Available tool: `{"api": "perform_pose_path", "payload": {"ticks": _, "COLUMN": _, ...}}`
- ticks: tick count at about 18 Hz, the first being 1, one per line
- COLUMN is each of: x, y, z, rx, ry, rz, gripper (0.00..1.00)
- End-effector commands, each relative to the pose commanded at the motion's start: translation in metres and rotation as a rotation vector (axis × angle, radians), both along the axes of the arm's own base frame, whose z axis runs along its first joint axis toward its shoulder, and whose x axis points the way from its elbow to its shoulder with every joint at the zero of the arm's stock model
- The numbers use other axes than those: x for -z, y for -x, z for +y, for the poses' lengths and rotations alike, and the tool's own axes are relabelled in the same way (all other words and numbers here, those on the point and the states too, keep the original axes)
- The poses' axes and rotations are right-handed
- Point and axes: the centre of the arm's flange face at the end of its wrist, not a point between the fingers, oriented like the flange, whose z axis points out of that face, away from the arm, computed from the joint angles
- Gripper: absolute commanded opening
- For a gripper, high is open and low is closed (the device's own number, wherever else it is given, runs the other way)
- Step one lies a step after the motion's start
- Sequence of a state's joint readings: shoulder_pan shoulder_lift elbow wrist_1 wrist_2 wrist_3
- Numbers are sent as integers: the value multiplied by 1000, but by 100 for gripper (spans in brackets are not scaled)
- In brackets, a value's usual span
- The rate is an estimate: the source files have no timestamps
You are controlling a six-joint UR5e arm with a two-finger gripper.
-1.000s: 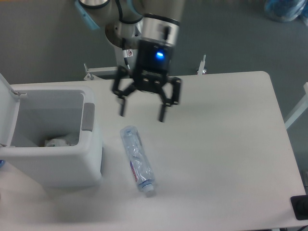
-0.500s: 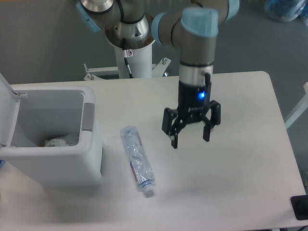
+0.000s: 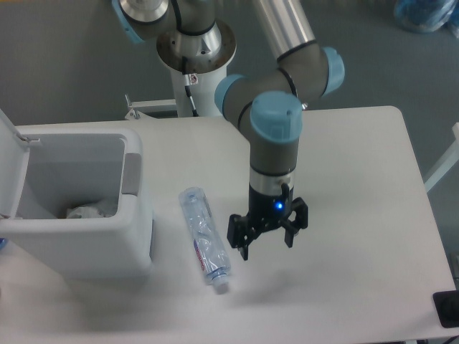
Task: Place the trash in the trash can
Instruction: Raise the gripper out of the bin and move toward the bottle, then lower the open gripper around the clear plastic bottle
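Observation:
A crushed clear plastic bottle (image 3: 204, 236) with a blue-red label and white cap lies on the white table, cap toward the front edge. My gripper (image 3: 266, 246) hangs open just to the right of it, fingers pointing down, with nothing between them. The white-grey trash can (image 3: 79, 236) stands at the left with its lid flipped up. A crumpled clear wrapper (image 3: 87, 211) rests inside it at the bottom.
The arm's base (image 3: 195, 50) rises behind the table's far edge. A dark object (image 3: 447, 308) sits at the table's front right corner. A blue bag (image 3: 427, 14) lies on the floor at the top right.
The gripper has travelled from near the trash can at the back, rightward and then toward the front, and now hangs lower, next to the bottle. The bottle has not moved.

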State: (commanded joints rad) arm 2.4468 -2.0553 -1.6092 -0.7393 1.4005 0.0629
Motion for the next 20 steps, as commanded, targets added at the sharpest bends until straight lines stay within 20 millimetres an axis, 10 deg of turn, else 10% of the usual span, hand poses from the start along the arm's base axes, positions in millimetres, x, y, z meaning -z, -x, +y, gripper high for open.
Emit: {"api": "perform_pose_path", "payload": {"ticks": 20, "x": 82, "y": -25, "z": 60, "rx": 62, "ry": 109, "rz": -25, "gripper": 97}}
